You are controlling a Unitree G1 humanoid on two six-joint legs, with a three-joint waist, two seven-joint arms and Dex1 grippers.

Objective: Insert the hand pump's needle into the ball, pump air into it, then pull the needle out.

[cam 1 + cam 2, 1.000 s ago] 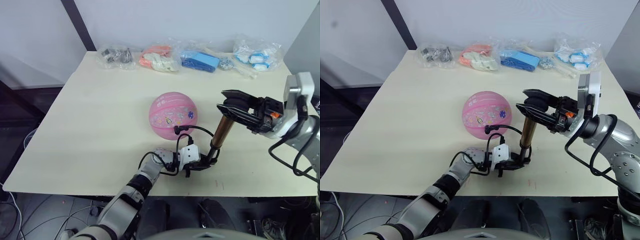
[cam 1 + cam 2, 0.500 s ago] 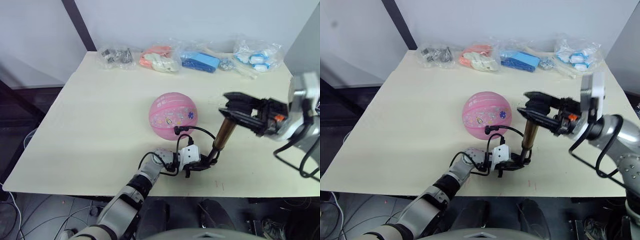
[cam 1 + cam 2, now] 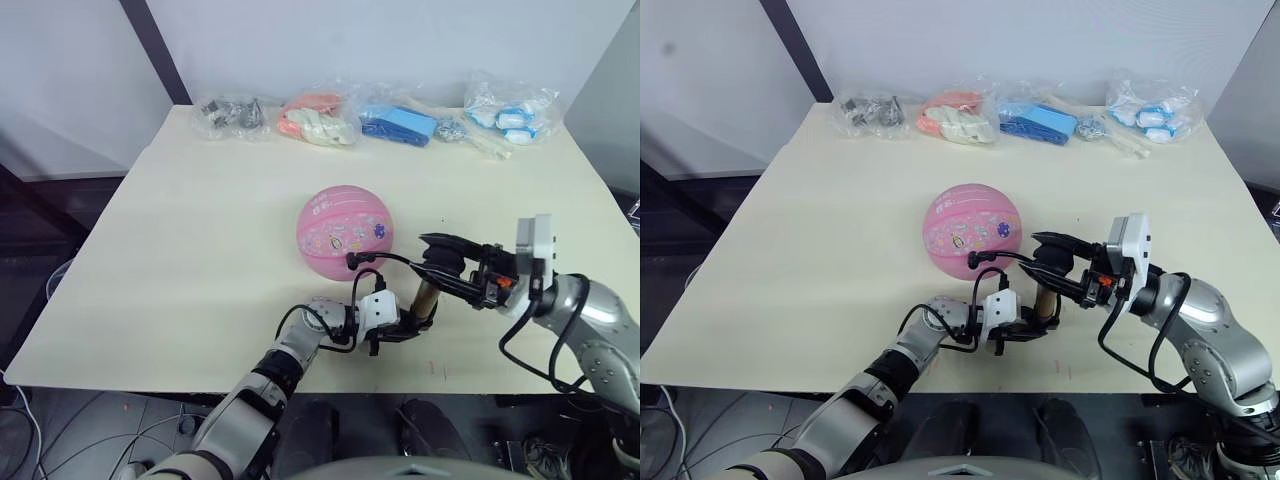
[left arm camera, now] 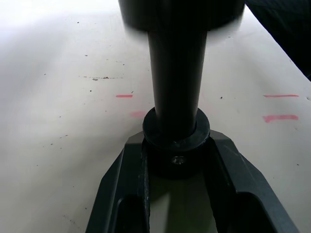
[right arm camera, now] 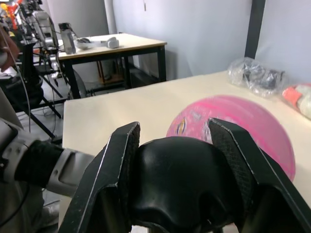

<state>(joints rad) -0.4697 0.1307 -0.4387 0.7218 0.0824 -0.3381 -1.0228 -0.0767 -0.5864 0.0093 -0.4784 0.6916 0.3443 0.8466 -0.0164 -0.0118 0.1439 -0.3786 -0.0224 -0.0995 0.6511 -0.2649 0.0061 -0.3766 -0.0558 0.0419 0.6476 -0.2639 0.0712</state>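
Two grippers held the hand pump upright on a pale wooden table, just near and right of the pink ball. The left gripper clamped the pump's black base against the tabletop, its fingers pressed to either side. The right gripper closed around the black handle on top, with the gold barrel showing only a short length between the two. A thin black hose looped from the pump's base to the ball's near side, where the needle fitting met the rubber. Faint red marks and specks dotted the tabletop. Four clear bags of small items lined the far edge, below a grey wall. Another table with clutter stood farther off in the room.
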